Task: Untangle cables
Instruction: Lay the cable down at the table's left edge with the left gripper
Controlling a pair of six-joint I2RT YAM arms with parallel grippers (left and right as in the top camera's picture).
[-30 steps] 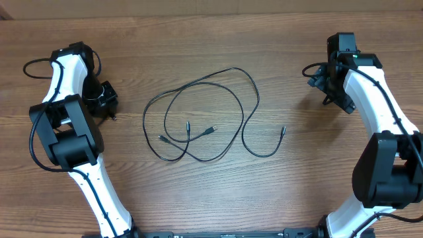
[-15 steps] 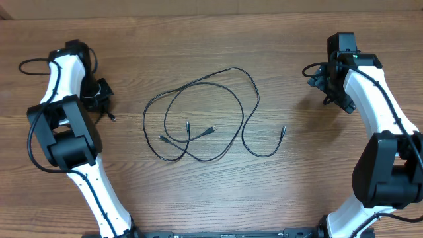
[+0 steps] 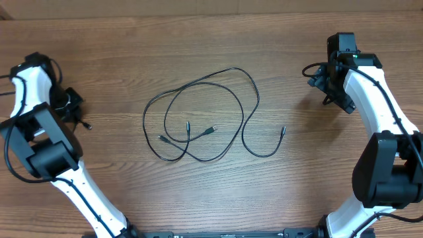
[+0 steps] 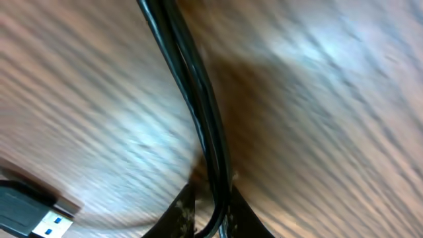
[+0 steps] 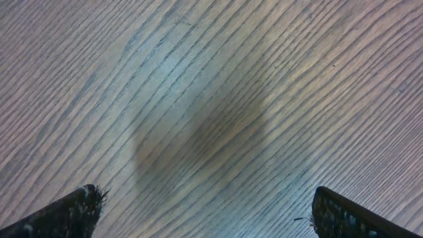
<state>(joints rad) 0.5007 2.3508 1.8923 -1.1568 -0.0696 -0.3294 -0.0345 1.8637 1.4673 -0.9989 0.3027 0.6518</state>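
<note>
Seeing the right gripper point(image 5: 205, 198) spread wide and the left gripper point(image 3: 73, 108) clenched, I fear tugging one loop cinches the cables point(image 3: 188, 127) where they cross.

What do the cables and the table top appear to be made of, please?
The cables look like thin cords jacketed in black plastic or rubber, slightly glossy, since light glints along them. The table looks like brown wood or a wood-print laminate: fine streaked grain, with a soft sheen in the right wrist view.
</note>
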